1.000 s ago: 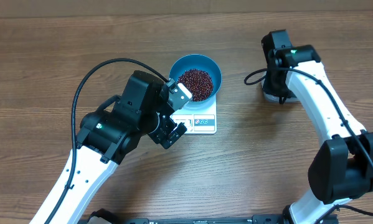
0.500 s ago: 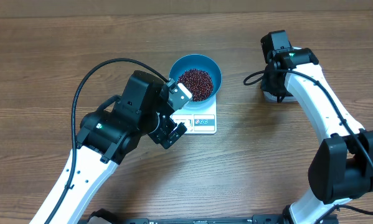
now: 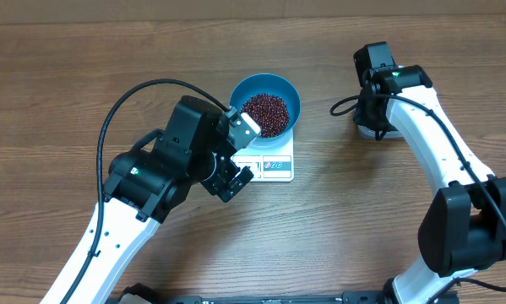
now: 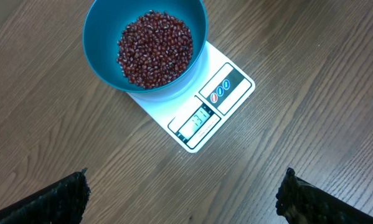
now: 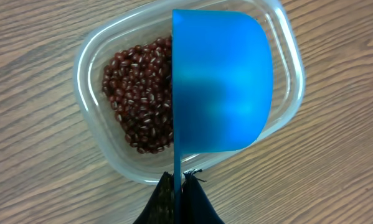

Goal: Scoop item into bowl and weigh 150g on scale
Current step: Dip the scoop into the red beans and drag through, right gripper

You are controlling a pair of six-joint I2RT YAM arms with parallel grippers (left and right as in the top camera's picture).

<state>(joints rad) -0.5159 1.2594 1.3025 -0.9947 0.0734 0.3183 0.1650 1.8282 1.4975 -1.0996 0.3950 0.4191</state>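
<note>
While the blue bowl (image 3: 280, 87) sits on the white scale (image 3: 275, 166), the left gripper (image 3: 234, 181) hovers just off the scale's front edge with its jaws spread about as wide as they go and nothing between them. From the left wrist cam, the bowl (image 4: 102, 68) is ahead of the gripper (image 4: 183, 202) and a bit to the left. It covers the back part of the scale (image 4: 236, 93), so the display (image 4: 197, 118) and the three round buttons stay visible. Digits show on it, but I can't read them for sure. The beans (image 4: 154, 48) make a decent heap in the bottom of the bowl.

The right gripper (image 5: 180, 196) is well apart from all that, over on the right side of the wooden table (image 3: 67, 84). It's pinched tight on the thin handle of the little blue scoop (image 5: 220, 81), which hangs over the right half of a clear plastic tub (image 5: 89, 56). More of the same beans (image 5: 139, 99) lie in the tub, piled toward its left side. I can't tell whether the scoop has anything in it.
</note>
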